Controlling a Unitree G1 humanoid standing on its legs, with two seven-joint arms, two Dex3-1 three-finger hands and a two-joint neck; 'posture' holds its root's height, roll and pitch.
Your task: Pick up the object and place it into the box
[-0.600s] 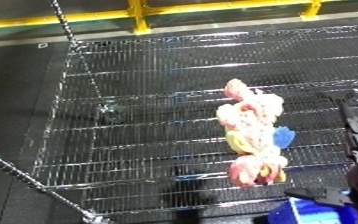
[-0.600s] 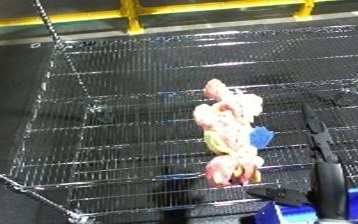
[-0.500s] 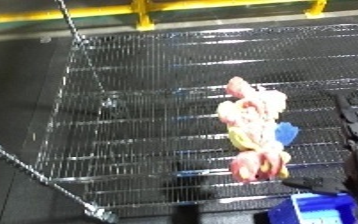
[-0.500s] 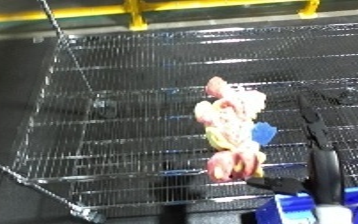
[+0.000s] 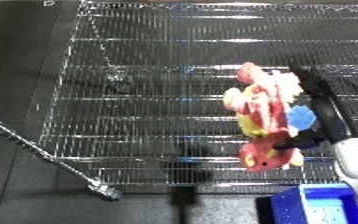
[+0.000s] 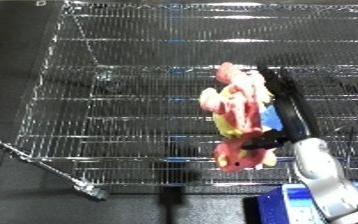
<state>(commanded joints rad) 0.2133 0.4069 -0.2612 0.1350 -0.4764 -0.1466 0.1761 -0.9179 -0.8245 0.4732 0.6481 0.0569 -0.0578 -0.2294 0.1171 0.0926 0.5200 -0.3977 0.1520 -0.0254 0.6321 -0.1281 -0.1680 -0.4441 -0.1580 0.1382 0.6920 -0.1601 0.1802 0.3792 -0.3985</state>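
Blue bin (image 6: pixel 286 205) cut off by the lower edge; robot hand (image 6: pixel 282 107) fingers partly hidden behind the toy (image 6: pixel 238 117) — grip unclear.

Right hand (image 5: pixel 322 112) against plush toy (image 5: pixel 262 119)

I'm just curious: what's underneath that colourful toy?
Under the colourful toy lies a wire mesh shelf, with dark floor showing through it. The right robot hand sits against the toy's right side. The mesh directly beneath the toy is covered.

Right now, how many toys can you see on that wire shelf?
1. A pink and yellow soft toy lies on the right part of the wire shelf, with the right robot hand against its right side. No other toys show.
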